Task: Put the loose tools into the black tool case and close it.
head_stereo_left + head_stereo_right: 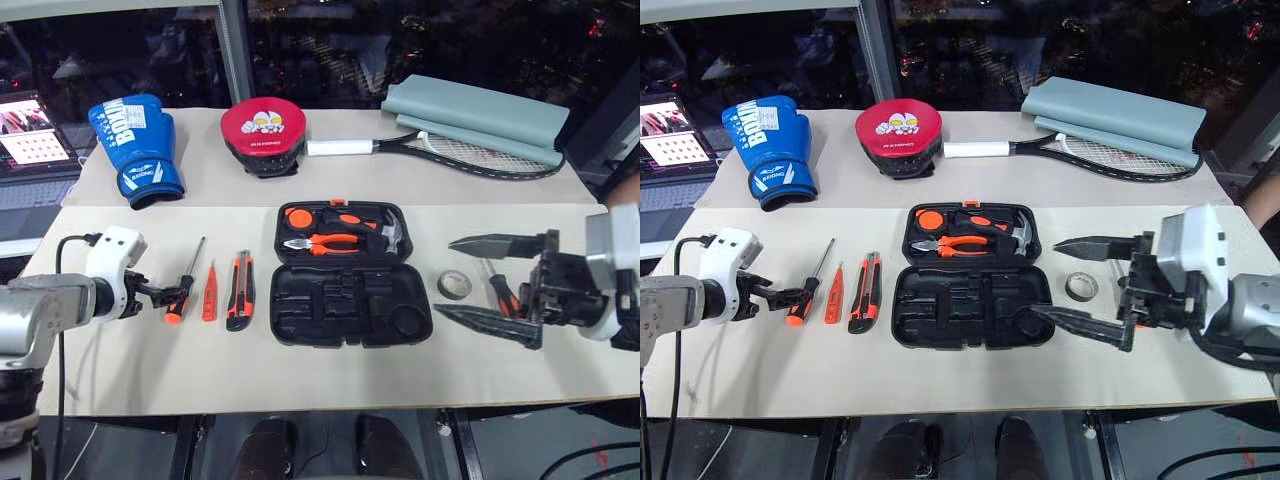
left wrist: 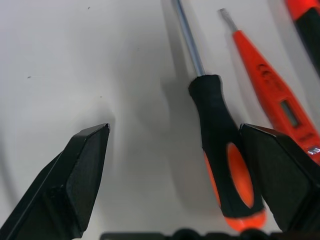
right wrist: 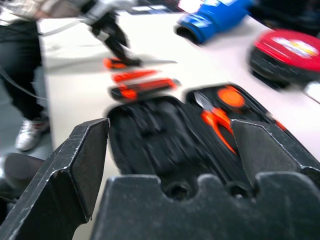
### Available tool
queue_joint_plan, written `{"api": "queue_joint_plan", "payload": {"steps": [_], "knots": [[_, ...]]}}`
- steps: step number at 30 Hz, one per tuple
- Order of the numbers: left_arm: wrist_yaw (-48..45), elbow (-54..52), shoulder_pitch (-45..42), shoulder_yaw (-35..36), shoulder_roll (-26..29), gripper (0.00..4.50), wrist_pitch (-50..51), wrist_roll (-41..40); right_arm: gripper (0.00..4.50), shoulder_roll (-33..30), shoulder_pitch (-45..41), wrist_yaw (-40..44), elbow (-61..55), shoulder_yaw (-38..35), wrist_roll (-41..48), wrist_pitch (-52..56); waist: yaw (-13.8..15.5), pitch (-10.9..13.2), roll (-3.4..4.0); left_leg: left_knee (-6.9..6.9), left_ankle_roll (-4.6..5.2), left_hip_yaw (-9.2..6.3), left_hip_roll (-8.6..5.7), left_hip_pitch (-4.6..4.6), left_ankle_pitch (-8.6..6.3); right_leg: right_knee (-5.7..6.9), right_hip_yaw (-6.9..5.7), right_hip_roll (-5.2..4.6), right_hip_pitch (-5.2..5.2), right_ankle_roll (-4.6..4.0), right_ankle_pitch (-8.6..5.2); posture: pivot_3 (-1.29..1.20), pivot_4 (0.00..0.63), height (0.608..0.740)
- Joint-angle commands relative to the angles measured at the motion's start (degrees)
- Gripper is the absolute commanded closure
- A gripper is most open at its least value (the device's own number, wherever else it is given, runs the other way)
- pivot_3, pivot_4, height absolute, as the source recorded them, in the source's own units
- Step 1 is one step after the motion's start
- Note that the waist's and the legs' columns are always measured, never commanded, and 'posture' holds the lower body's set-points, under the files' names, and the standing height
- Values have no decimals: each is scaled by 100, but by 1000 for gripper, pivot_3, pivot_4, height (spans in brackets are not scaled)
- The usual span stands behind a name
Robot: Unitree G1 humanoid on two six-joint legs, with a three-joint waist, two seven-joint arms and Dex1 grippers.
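Left end effector [image 2: 175,150] spread, straddling screwdriver [image 2: 225,150]

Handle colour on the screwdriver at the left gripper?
Black with orange inserts and an orange butt on the screwdriver; the left wrist view shows it best.

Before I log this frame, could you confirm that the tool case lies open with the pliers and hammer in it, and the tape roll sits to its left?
Not quite: the tape roll sits to the right of the tool case, as the left eye view shows. The case does lie open, with the pliers and hammer in it.
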Motion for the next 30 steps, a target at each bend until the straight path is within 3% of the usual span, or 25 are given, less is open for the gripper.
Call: {"api": "queue_joint_plan", "payload": {"steps": [1, 2, 6, 11, 15, 30], "knots": [[-27, 185, -169, -307, 42, 21, -253, 296, 0, -16, -328, -389, -215, 120, 332, 61, 4, 0, 0, 0, 0, 0, -1, 0, 0, 1, 0, -1, -1, 0, 0, 0, 150, 736], [-26, 258, -197, -371, 17, 21, -304, 335, 0, 2, -422, -487, -236, 206, 378, 67, 5, 0, 0, 0, 0, 0, 0, 1, 0, 1, -1, -2, 0, -1, 0, 0, 150, 736], [-104, 471, -219, -688, 22, 1043, -421, 479, 0, 23, -623, -696, -245, 439, 448, 52, 0, -1, 2, 0, 0, 0, 3, 4, 0, 3, -2, -3, 0, -5, 2, 0, 150, 736], [-161, 708, -196, -824, 54, 2929, -483, 554, 0, -10, -549, -616, -166, 413, 427, -29, -21, -7, 11, 0, 0, 1, 4, 11, 0, 5, -1, -3, 5, -5, 2, 0, 150, 736], [-250, 784, -149, -848, 99, 4135, -376, 514, 0, -16, -482, -551, -143, 366, 424, -46, -58, -15, 24, 0, 0, 3, 7, 26, 1, 13, 2, 2, 12, -12, 1, 0, 150, 736], [-419, 988, -388, -661, 297, 4181, -349, 524, 0, 204, -425, -651, -150, 553, 279, -146, -110, -17, 28, 0, -1, 11, 14, 46, 2, 21, 16, 18, 17, -14, 0, 0, 150, 736]]}}
